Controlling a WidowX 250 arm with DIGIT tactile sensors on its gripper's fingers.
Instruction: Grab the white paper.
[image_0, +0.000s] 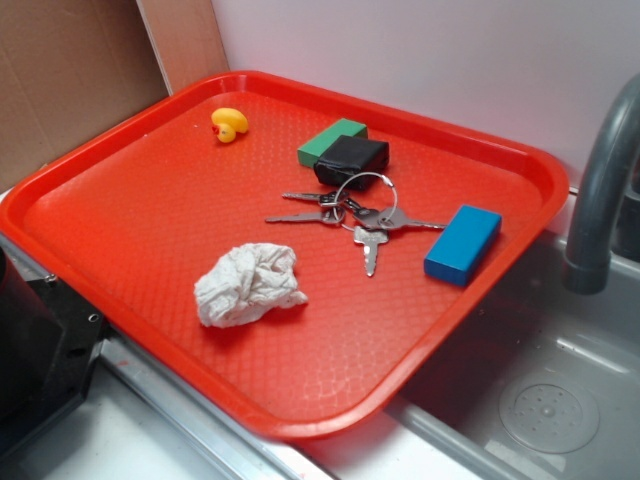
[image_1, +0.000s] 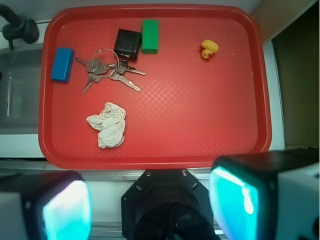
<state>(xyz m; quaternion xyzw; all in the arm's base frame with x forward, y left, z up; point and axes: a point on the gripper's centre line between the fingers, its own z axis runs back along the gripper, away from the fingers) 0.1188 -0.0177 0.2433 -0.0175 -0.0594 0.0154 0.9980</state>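
Approaching: tool (image_1: 150, 205) jaws apart, bottom of wrist frame; centre just right of white paper (image_1: 108, 125), lower-left of tray (image_1: 200, 125), clear of keys (image_1: 107, 70).

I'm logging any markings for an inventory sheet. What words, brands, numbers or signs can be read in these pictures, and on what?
None can be read.
Keys: any stamping is too small and blurred to read.
Black case, blue block, green block, yellow duck, white paper and red tray: no markings show.
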